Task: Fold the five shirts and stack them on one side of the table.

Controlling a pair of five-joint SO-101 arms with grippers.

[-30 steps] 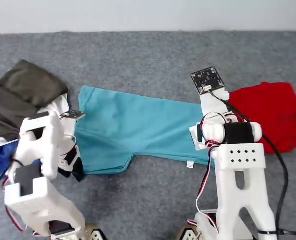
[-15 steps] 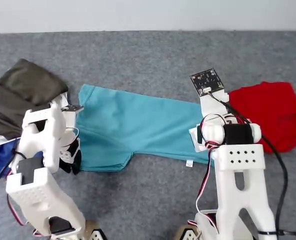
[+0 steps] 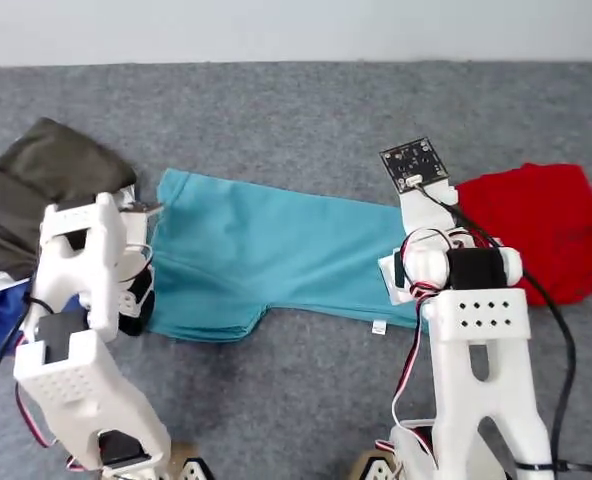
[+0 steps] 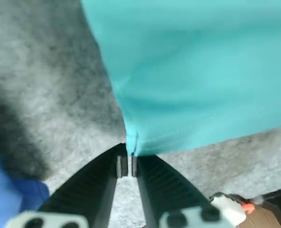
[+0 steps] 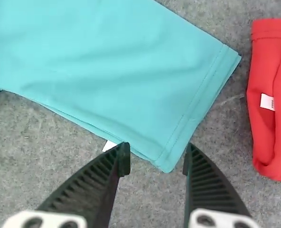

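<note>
Motion is only on the left side. Within the last second the left gripper (image 4: 129, 159) has drawn a little up and left in the high view. It has come to the lower-left corner of the teal shirt (image 3: 276, 250), which lies spread across the middle of the frame. Its jaws are closed to a thin slit on that hem corner. The right gripper (image 5: 154, 159) has stayed, partly open over the shirt's lower-right corner. I judge that a fold can begin with the left one alone.
</note>
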